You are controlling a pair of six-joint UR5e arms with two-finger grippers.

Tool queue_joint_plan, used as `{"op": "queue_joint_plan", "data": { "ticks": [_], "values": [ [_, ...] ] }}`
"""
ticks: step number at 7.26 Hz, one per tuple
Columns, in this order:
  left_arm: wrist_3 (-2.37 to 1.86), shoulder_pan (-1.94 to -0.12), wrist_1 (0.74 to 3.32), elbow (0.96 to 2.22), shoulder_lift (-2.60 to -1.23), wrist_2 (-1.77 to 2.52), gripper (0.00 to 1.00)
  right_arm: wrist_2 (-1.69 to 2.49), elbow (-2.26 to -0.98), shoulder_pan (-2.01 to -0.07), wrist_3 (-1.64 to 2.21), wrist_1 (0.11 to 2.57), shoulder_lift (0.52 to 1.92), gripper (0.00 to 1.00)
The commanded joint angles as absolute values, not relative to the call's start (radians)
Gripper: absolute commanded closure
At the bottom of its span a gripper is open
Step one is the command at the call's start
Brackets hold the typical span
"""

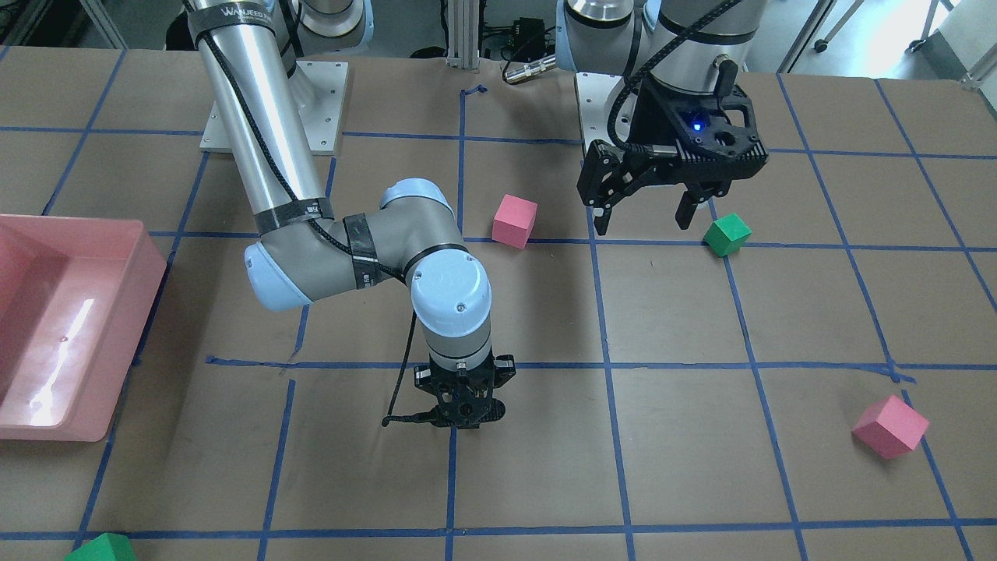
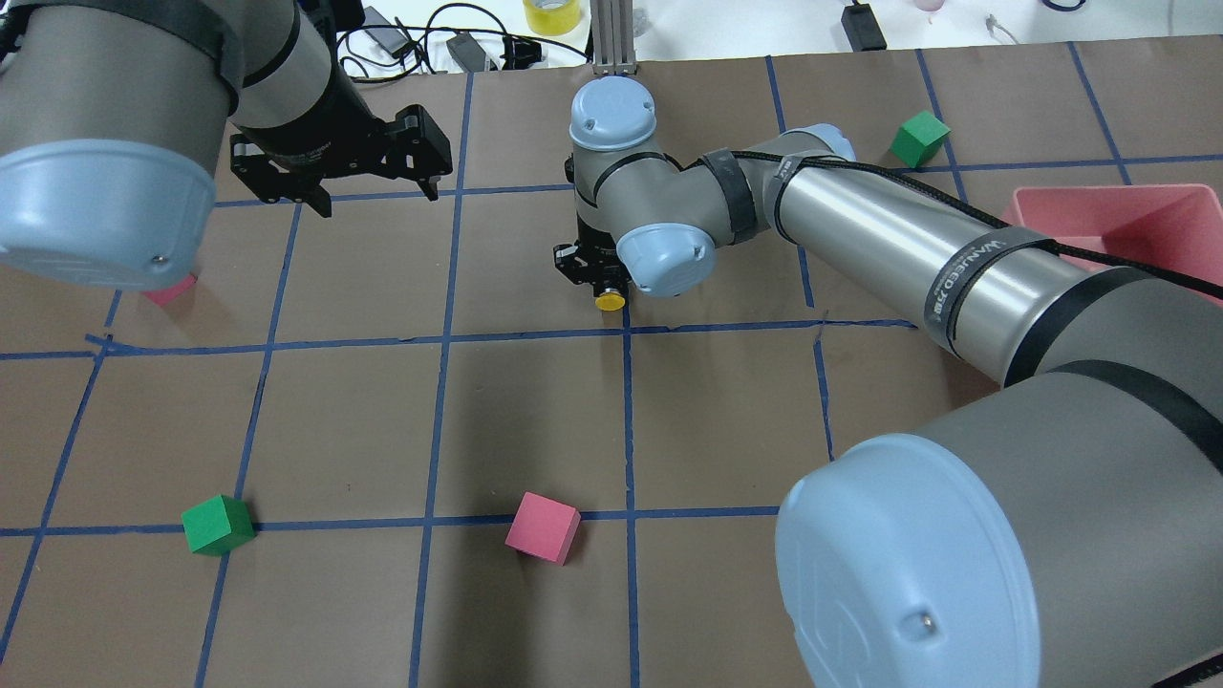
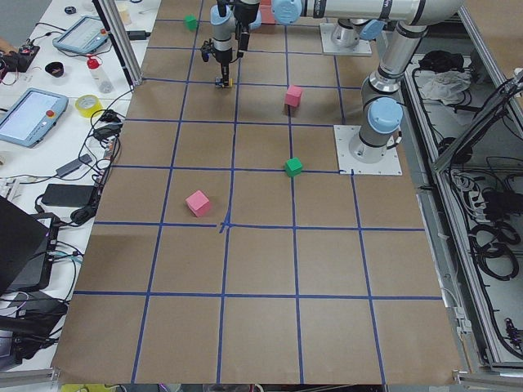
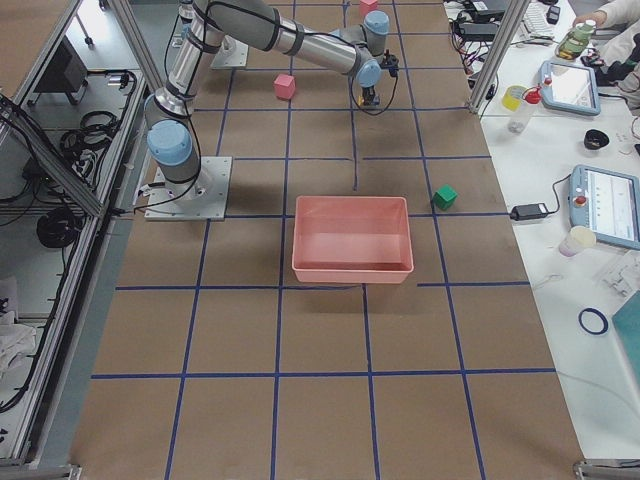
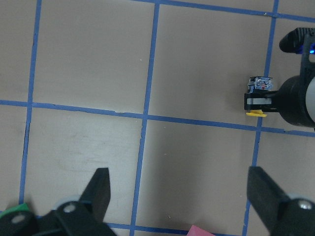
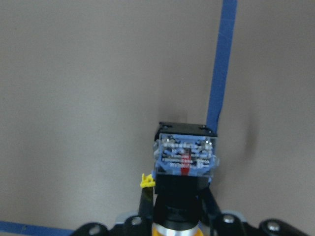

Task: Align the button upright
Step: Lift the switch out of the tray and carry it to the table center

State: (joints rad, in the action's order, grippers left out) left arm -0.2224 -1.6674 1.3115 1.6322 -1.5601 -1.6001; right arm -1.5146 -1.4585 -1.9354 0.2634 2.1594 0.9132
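Observation:
The button (image 2: 610, 301) shows its round yellow cap at the edge of my right gripper (image 2: 592, 277). In the left wrist view the button (image 5: 258, 96) lies sideways just above the table, silvery-blue base at one end, yellow cap at the other. The right wrist view shows the base block (image 6: 186, 157) pointing away from the camera and the black body between the fingers. My right gripper (image 1: 465, 425) points straight down, opening around the button, which is hidden in that view. My left gripper (image 1: 646, 218) hangs open and empty above the table, well away from the button.
A pink cube (image 1: 514, 220) and a green cube (image 1: 727, 234) lie near the left gripper. Another pink cube (image 1: 890, 426) and a green cube (image 1: 101, 548) lie toward the far edge. A pink bin (image 1: 148, 265) stands on the robot's right side.

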Motion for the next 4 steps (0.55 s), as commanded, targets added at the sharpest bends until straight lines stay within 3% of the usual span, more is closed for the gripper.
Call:
{"op": "queue_joint_plan", "data": {
  "ticks": [1, 4],
  "values": [
    [-0.222, -1.667, 1.312, 1.632, -1.56, -1.6, 0.0, -1.517, -1.451, -1.934, 0.262, 2.155, 0.946, 0.0],
    [-0.222, -1.667, 1.312, 1.634, -1.56, -1.6, 0.0, -1.612, -1.476, -1.913, 0.189, 2.094, 1.095, 0.0]
  ]
}}
